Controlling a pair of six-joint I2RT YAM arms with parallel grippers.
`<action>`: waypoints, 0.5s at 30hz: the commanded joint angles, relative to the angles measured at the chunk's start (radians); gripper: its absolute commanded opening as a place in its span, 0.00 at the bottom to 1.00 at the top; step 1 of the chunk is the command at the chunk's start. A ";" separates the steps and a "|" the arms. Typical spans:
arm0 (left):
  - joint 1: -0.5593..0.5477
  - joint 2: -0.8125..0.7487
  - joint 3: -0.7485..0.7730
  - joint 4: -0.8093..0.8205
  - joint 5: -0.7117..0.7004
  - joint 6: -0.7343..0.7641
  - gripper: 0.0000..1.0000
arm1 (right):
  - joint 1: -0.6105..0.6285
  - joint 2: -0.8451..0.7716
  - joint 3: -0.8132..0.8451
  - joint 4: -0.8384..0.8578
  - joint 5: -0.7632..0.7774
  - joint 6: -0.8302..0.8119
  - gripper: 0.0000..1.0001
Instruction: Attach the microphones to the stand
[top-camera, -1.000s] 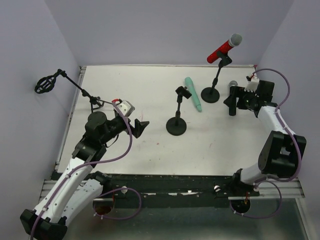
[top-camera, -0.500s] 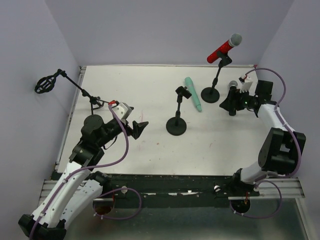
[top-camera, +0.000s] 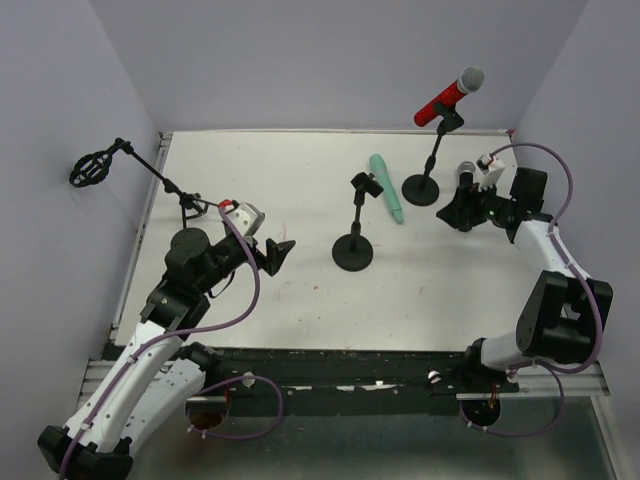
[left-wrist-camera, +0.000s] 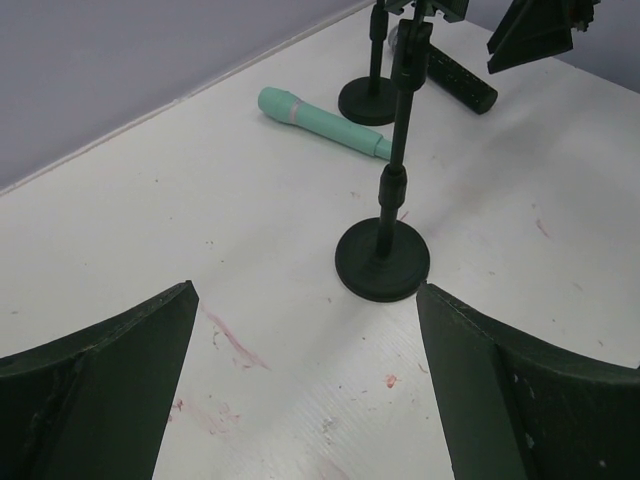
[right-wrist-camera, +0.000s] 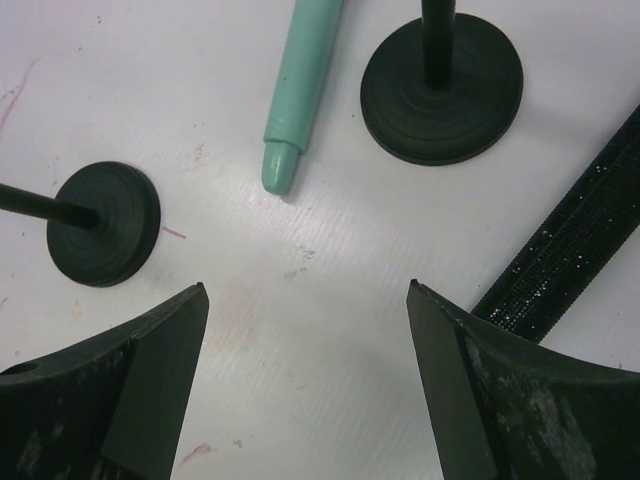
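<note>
1. Swinging round over the last second, the right arm is easing the right claw (right-wrist-camera: 307, 290) a little leftward alongside the black microphone (right-wrist-camera: 575, 245). The left arm is barely shifting.
2. The white surface (top-camera: 260, 180), scuffed with faint red marks, is carrying everything.
3. The tall stand (top-camera: 421, 189) at the back is already holding the red microphone (top-camera: 448, 98) aloft in its clip. The short stand (top-camera: 354, 248) at centre is sitting on a round, ribbed black base, its clip empty.
4. The mint-green microphone (top-camera: 386, 188) is lying flat between the two stands. The black microphone, speckled and glittery, is lying just beside one finger of the right claw. Both are looking like rigid, smooth, tapering sticks, likely to roll and probably head-heavy, so a grip at mid-handle, clear of the head, is looking wisest.
5. The right claw is gaping wide and holding nothing. The left claw (left-wrist-camera: 305, 290) is likewise spreading wide and empty, facing the short stand.
</note>
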 joint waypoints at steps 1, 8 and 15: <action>-0.001 0.007 -0.009 0.002 -0.042 0.015 0.98 | 0.007 -0.023 -0.020 0.078 0.037 0.033 0.88; -0.001 0.004 -0.011 0.002 -0.046 0.018 0.98 | 0.176 -0.027 -0.038 0.058 0.047 -0.087 0.88; -0.001 0.005 -0.015 0.004 -0.063 0.026 0.98 | 0.360 0.095 0.055 0.074 0.305 -0.039 0.86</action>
